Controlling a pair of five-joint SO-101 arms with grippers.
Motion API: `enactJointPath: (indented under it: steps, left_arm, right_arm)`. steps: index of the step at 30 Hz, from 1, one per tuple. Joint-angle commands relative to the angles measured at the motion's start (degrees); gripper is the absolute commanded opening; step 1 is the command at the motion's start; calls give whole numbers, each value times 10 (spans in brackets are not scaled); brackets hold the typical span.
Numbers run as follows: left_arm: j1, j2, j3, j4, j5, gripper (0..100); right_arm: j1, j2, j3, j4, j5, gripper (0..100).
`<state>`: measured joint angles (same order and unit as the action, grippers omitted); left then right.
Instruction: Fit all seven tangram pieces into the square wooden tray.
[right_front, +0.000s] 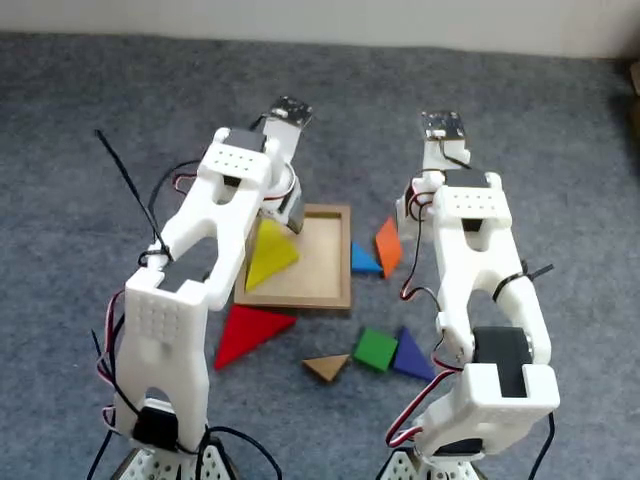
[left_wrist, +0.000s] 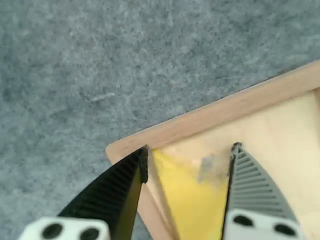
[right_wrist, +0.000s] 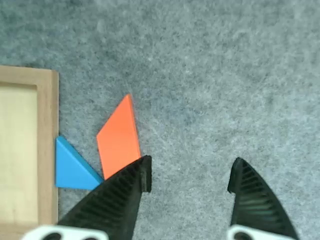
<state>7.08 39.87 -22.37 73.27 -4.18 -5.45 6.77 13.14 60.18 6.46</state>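
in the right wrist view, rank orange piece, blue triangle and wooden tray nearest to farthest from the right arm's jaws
1. orange piece, just beside one jaw
2. blue triangle, beside the tray's rim
3. wooden tray, beyond the blue triangle

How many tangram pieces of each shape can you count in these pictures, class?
Triangles: 5 (yellow triangle, red triangle, brown triangle, dark blue triangle, light blue triangle)
Squares: 1 (green square)
Parallelograms: 1 (orange parallelogram)
Total: 7
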Motion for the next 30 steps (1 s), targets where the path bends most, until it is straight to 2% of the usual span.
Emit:
enactJointPath:
  steps: [1, 7, 14, 18, 23, 26, 30]
  left_arm:
    - [-36, 2, -49, 48, -4, 259]
    - [-39, 1, -123, 146, -4, 259]
    - [-46, -22, -297, 278, 18, 259]
    - [-65, -51, -305, 284, 18, 258]
    - [-113, -86, -305, 285, 15, 203]
    - [-144, -121, -286, 286, 13, 197]
    - [-180, -194, -225, 285, 9, 197]
  right_arm:
    - [7, -14, -6, -7, 7, 250]
    - [7, -14, -6, -7, 7, 250]
    - [7, -15, -7, -4, 8, 250]
    - [7, -22, -7, 20, 8, 250]
    - [0, -120, -3, 59, 8, 250]
    - [-31, -194, 0, 66, 9, 250]
    - [-111, -248, 37, 87, 9, 250]
